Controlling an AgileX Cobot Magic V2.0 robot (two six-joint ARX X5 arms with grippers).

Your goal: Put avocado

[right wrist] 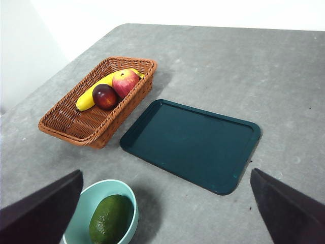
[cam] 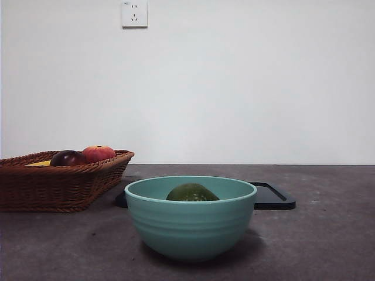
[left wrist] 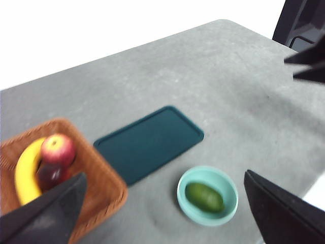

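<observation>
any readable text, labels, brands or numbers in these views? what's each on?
Wall socket: a tiny dark mark at its upper left corner, too small to read.
Avocado, teal bowl, dark tray, wicker basket and its fruit: no text, labels or stickers visible.
Nothing else readable in any view.

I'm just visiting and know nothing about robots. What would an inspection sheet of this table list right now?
Surface: grey speckled tabletop.
Job's things: dark green oval avocado lying inside the teal round bowl.
Clutter: brown woven wicker basket holding a yellow banana, a red-orange round fruit and a dark maroon round fruit; flat dark teal tray with nothing on it.
Grippers: left gripper and right gripper both open, above the table, holding nothing.
Cables: nothing seen.
Surroundings: white wall, white socket.
</observation>
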